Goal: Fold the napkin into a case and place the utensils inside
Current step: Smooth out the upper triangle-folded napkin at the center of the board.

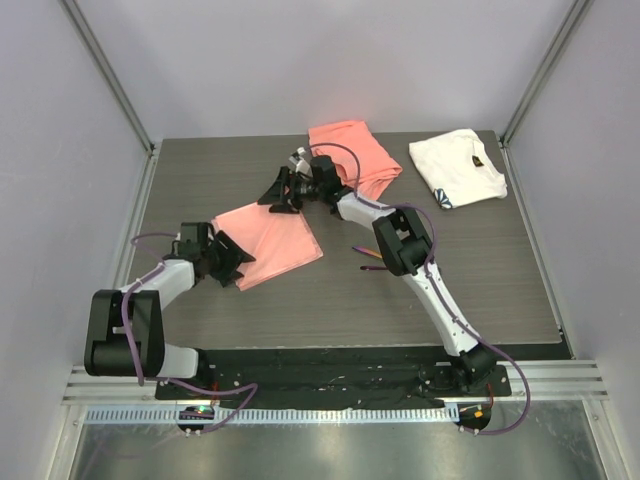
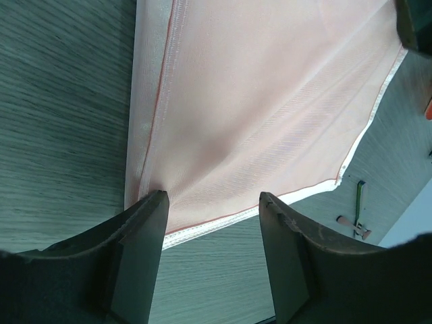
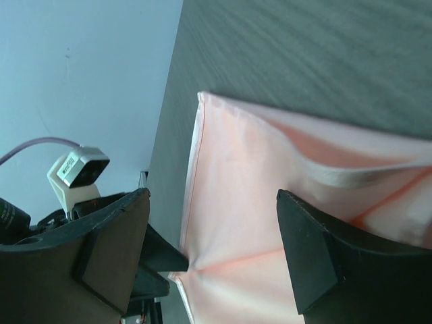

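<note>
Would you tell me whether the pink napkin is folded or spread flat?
Folded: the napkin shows overlapping layers at its edge.

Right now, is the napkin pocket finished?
Not yet. The napkin looks folded over once, layers showing, but it is a wide flat piece, not a narrow pocket. The left gripper and right gripper are open at its corners. The utensils lie on the table, not inside.
</note>
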### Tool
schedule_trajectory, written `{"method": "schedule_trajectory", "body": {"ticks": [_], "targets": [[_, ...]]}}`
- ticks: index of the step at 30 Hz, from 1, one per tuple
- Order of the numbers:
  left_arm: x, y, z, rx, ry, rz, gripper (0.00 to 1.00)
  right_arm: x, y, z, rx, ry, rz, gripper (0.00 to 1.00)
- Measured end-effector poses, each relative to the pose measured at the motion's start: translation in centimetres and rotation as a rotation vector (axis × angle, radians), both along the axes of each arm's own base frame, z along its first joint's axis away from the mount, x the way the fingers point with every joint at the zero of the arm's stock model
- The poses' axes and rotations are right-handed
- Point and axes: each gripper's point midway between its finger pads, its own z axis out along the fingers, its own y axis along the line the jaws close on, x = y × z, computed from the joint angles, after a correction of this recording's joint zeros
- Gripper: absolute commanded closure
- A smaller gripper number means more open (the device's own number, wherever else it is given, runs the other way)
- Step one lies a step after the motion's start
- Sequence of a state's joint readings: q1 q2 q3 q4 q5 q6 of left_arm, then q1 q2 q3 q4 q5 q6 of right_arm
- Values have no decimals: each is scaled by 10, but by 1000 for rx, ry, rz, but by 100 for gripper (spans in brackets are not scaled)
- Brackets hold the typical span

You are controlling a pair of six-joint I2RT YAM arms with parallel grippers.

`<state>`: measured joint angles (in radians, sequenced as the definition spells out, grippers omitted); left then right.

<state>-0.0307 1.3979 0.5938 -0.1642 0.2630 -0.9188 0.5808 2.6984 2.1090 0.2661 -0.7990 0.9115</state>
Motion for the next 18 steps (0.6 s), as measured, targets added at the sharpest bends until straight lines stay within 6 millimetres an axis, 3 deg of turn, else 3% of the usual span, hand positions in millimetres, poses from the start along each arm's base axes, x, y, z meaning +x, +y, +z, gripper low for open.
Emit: {"method": "schedule_trajectory", "body": {"ticks": [4, 6, 9, 11, 14, 18], "targets": [[1, 0, 1, -8, -14, 5, 34, 27, -10, 2, 7, -31, -31, 18], [2, -2, 2, -15, -22, 4, 27, 36, -14, 4, -2, -41, -43, 18], [4, -3, 5, -24, -36, 0, 25, 46, -19, 7, -29, -61, -63, 18], [4, -4, 7, -24, -40, -3, 16, 51, -25, 6, -45, -70, -75, 18], [0, -4, 12, -20, -47, -16, 10, 48, -31, 2, -76, -59, -83, 18], [-14, -3, 23, -11, -33, -25, 19, 29, -36, 16, -122, -32, -99, 18]]}}
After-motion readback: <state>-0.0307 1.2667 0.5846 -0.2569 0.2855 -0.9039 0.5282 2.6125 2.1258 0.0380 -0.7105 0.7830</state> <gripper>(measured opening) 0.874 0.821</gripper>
